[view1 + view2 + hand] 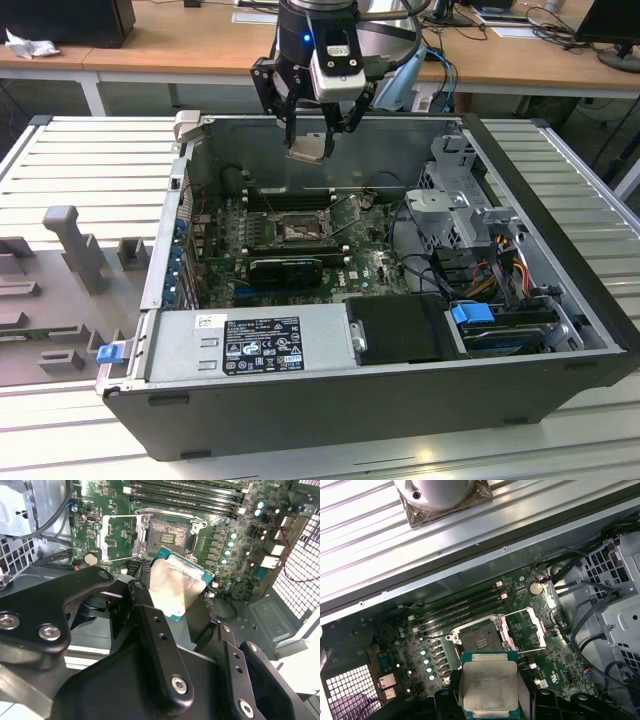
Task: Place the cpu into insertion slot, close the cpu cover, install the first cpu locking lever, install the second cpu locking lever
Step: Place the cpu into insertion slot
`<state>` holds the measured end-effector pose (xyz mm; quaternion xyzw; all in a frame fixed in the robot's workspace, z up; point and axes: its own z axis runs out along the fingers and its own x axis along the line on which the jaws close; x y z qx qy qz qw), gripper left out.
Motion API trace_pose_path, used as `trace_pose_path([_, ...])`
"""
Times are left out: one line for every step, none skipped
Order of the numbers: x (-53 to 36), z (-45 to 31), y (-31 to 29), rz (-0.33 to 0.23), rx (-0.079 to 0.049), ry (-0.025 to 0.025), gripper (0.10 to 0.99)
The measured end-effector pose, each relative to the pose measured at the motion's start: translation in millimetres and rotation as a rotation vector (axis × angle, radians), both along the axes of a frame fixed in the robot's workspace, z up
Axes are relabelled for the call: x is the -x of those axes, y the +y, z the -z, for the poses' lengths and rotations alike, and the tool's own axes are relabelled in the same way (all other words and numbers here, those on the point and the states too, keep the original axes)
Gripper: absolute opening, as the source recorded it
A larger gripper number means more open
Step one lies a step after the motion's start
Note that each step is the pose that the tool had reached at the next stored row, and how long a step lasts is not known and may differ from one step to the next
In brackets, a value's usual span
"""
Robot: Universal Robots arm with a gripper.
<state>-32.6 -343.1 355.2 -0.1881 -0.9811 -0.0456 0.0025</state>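
The tool [312, 142] is pinching the cpu [306, 151] by its opposite edges, and the chip sits between the fingertips with its dull silver top facing the wrist cameras. It hangs in the air over the open computer case [400, 400], well apart from the board below. The insertion slot [479, 640] lies uncovered, with the cpu cover [538, 630] swung open beside it.
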Motion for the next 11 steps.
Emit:
trace_pose_path([0.0, 0.4, 0.0, 0.000, 0.000, 0.0001, 0.529])
trace_pose_path([0.0, 0.8, 0.0, 0.001, 0.000, 0.0002, 0.529])
trace_pose_path([0.0, 1.0, -0.1, 0.001, 0.000, 0.0002, 0.529])
trace_pose_path([0.0, 1.2, -0.1, 0.001, 0.000, 0.0002, 0.529])
trace_pose_path([0.0, 1.5, -0.1, 0.001, 0.000, 0.0002, 0.529])
trace_pose_path([0.0, 2.0, -0.1, 0.001, 0.000, 0.0002, 0.529])
trace_pose_path([0.0, 2.0, -0.1, 0.002, 0.000, 0.0003, 0.529])
trace_pose_path([0.0, 2.1, -0.1, 0.002, 0.000, 0.0003, 0.529])
trace_pose_path([0.0, 2.2, -0.1, 0.004, 0.000, 0.0002, 0.529])
trace_pose_path([0.0, 2.2, -0.1, 0.014, 0.000, 0.0002, 0.529])
trace_pose_path([0.0, 2.3, -0.1, 0.020, 0.000, 0.0002, 0.529])
